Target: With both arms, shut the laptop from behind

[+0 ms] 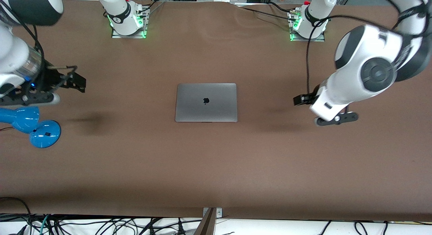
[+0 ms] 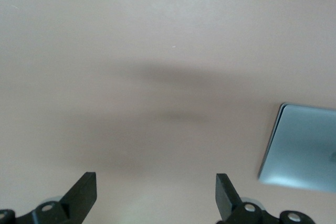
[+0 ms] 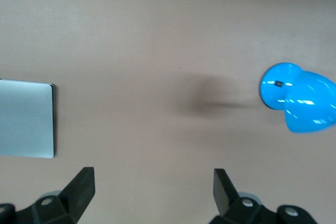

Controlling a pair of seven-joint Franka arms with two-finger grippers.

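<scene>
The space-grey laptop (image 1: 206,102) lies shut and flat in the middle of the brown table (image 1: 216,167), lid up with the dark apple logo showing. My left gripper (image 1: 301,100) hangs open and empty over bare table toward the left arm's end, apart from the laptop. In the left wrist view the gripper (image 2: 156,188) is wide open and a corner of the laptop (image 2: 302,150) shows. My right gripper (image 1: 77,81) hangs open and empty over the table toward the right arm's end. In the right wrist view the gripper (image 3: 154,184) is wide open and the laptop's edge (image 3: 26,119) shows.
A blue desk lamp (image 1: 33,125) lies on the table under the right arm, nearer the front camera than the right gripper; it also shows in the right wrist view (image 3: 296,100). The arm bases (image 1: 128,21) (image 1: 307,24) stand along the table's robot edge. Cables hang past the camera-side edge.
</scene>
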